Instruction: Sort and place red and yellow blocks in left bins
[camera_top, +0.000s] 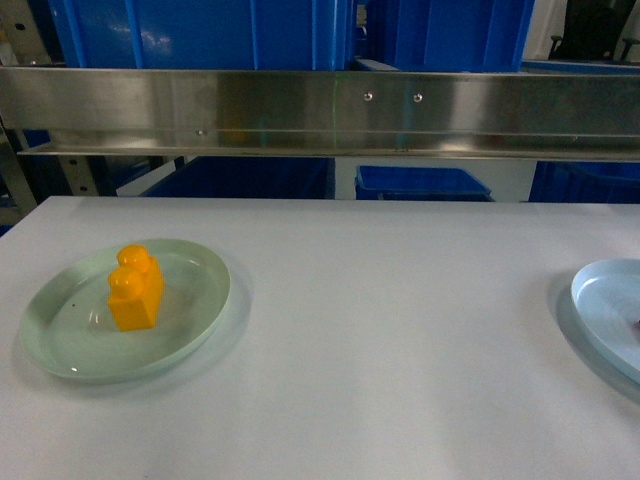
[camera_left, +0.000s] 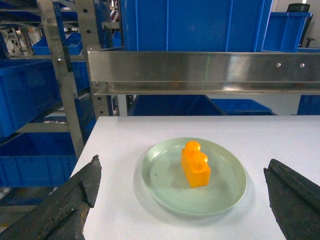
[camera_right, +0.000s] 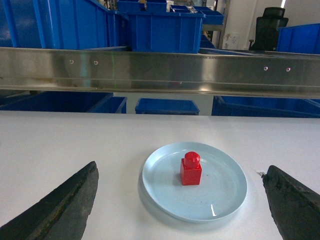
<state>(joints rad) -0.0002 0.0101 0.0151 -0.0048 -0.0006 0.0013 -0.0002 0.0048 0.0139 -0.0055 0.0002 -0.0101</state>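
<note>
The yellow block (camera_top: 135, 288) (camera_left: 195, 164), orange-yellow with two studs, stands on a pale green plate (camera_top: 60, 340) (camera_left: 165, 190) at the table's left. The red block (camera_right: 191, 169), with one stud, stands on a pale blue plate (camera_right: 220, 195) (camera_top: 605, 300) at the right edge. My left gripper (camera_left: 181, 167) is open, back from the green plate, fingers wide on either side of it. The right gripper (camera_right: 180, 167) is open the same way before the blue plate. Neither gripper shows in the head view. Blue bins (camera_top: 200, 30) (camera_left: 190, 25) sit on the rack behind the table.
A steel rail (camera_top: 320, 105) runs across above the table's far edge. More blue crates (camera_top: 420, 182) stand below it and another (camera_left: 25, 95) at the left past the table edge. A metal rack post (camera_left: 65, 80) rises at the left.
</note>
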